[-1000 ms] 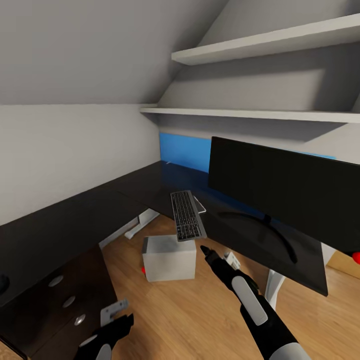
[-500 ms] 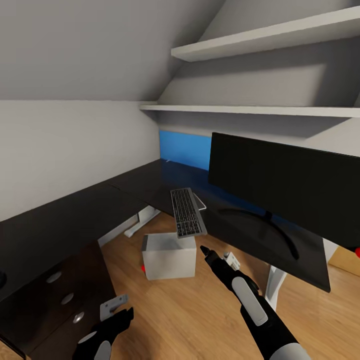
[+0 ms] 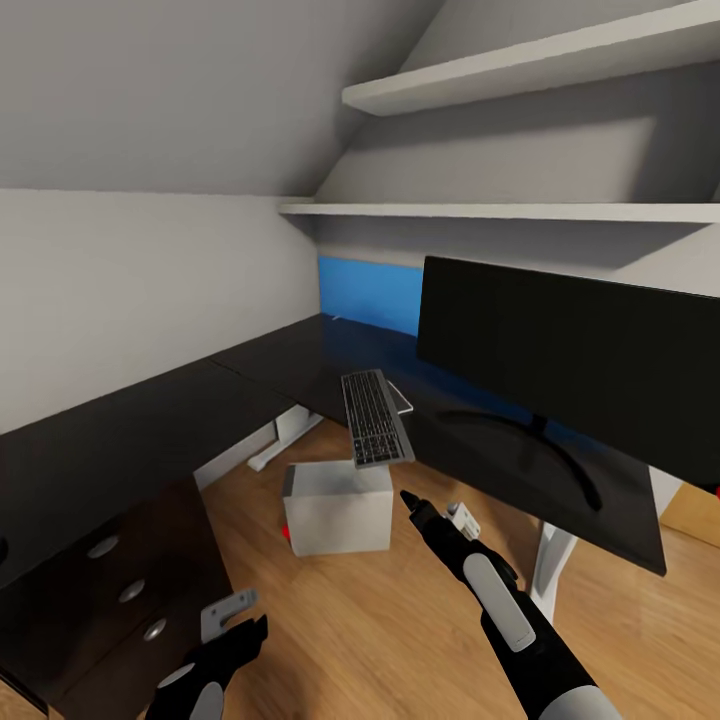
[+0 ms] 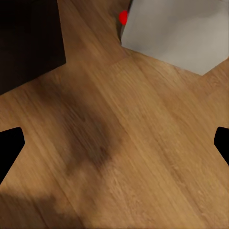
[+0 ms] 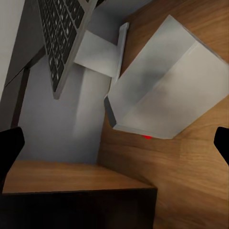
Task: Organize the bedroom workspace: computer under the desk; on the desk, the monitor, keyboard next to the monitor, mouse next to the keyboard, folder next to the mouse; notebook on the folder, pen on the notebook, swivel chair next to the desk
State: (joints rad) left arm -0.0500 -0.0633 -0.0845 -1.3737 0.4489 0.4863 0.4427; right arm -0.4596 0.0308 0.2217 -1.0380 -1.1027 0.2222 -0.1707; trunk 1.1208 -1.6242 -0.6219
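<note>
A: Nearest items?
B: Left hand (image 3: 228, 622) is seen low over the wooden floor (image 3: 380, 610), fingers spread apart, nothing held. Right hand (image 3: 432, 515) is raised a bit further out, fingertips (image 5: 9, 150) at the wrist view's edges, wide apart, empty.

A: Next out?
B: Computer (image 3: 338, 506) is found on the floor, in the open inner corner of the L-shaped desk (image 3: 120, 430), not clearly under the desktop. A red mark (image 5: 148, 137) is noted at its base. Drawers with silver knobs (image 3: 131, 591) are seen in the desk's near left section.

A: On the desk?
B: Keyboard (image 3: 375, 417) is laid at the desk's inner edge, its near end overhanging above the computer. Monitor (image 3: 570, 365) is stood upright on the right section, just beside the keyboard.

A: Farthest?
B: A blue panel (image 3: 368, 295) is seen against the back wall, behind the monitor; folder or not cannot be told. White shelves (image 3: 520, 212) are mounted above.
</note>
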